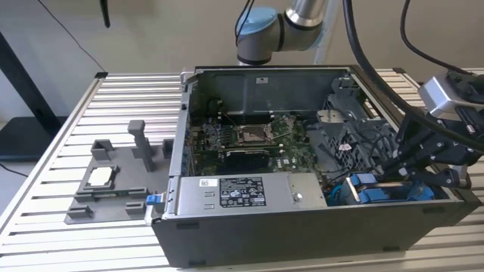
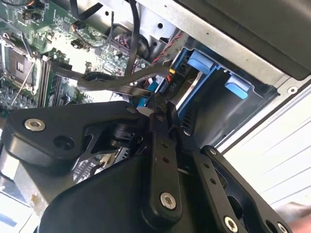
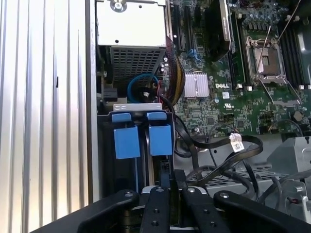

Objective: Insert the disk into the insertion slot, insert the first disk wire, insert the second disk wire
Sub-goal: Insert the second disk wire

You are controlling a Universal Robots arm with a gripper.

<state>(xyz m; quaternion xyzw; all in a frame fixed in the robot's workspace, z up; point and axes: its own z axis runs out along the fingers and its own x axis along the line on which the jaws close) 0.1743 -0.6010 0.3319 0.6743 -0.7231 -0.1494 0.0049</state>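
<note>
The insertion slot (image 1: 376, 194) is the dark bay with blue fittings (image 3: 127, 141) in the open computer case's corner nearest the exterior view's right. A silver edge of the disk (image 2: 192, 90) shows inside its blue frame in that bay. My gripper (image 1: 395, 170) hangs over the bay's end. Its black fingers (image 3: 156, 206) are drawn together on a black wire connector (image 2: 171, 86) held against the disk's end. A flat black wire (image 2: 116, 87) runs from there toward the motherboard. Which disk wire this is I cannot tell.
The motherboard (image 1: 250, 139) with its square socket lies on the case floor. A grey power-supply box (image 1: 246, 194) sits along the near wall. Loose black cables (image 3: 218, 150) cross beside the bay. A grey fixture (image 1: 106, 187) stands on the slatted table at the exterior view's left.
</note>
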